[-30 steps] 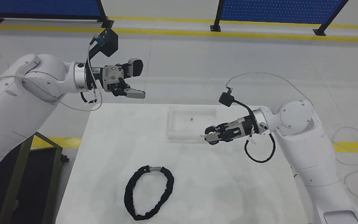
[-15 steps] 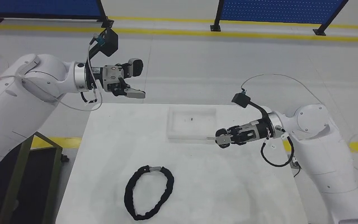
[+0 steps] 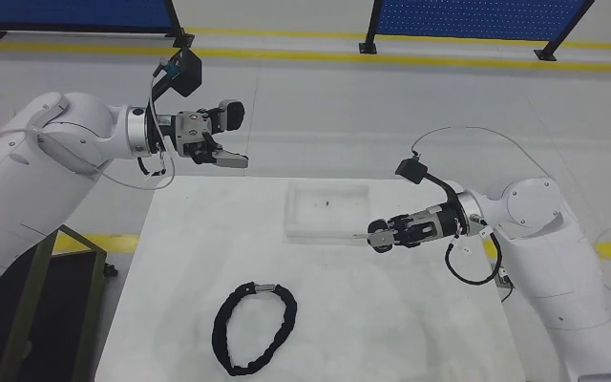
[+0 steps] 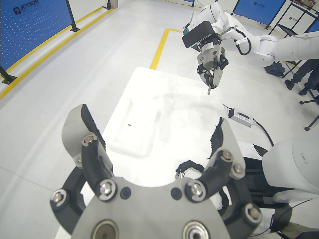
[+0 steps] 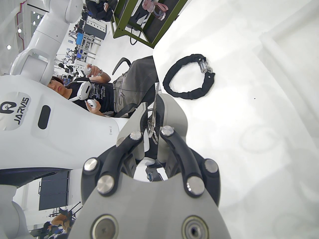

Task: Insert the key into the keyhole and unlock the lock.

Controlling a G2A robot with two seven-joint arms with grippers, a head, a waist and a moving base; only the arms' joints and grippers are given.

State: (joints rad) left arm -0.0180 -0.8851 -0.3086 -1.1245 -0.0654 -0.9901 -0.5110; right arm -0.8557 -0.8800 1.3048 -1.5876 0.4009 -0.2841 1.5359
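state: right end effector (image 3: 370, 234) clenched on key (image 3: 356, 233) | left end effector (image 3: 230, 159) released, idle | advice: square your key to the lock (image 5: 203, 65) before pushing

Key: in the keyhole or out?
Out. The right gripper holds the key in the air near the tray, apart from the chain lock lying nearer the robot on the table.

Cloth-sleeved lock (image 3: 254, 328), shiny metal key (image 5: 156, 105), matt table (image 3: 382, 315).
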